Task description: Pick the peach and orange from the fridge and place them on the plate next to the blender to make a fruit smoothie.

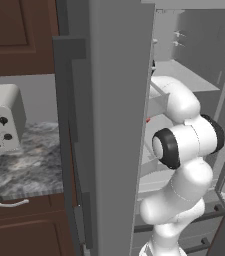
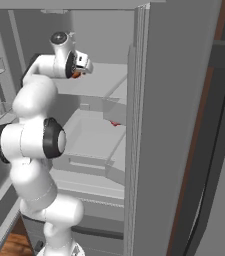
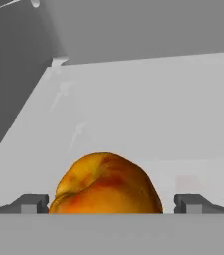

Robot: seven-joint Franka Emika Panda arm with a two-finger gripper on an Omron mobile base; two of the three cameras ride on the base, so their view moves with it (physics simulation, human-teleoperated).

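Deep inside the fridge (image 2: 184,125), on an upper shelf (image 3: 148,114): tool (image 3: 111,203) spread apart, finger tips either side of the peach (image 3: 106,184), not visibly touching. Probably placed so for closing and lifting out toward the plate.

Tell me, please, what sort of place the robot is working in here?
Most likely a home kitchen: an open fridge with pale shelves, a toaster oven on a marble counter, and dark wood cabinets.
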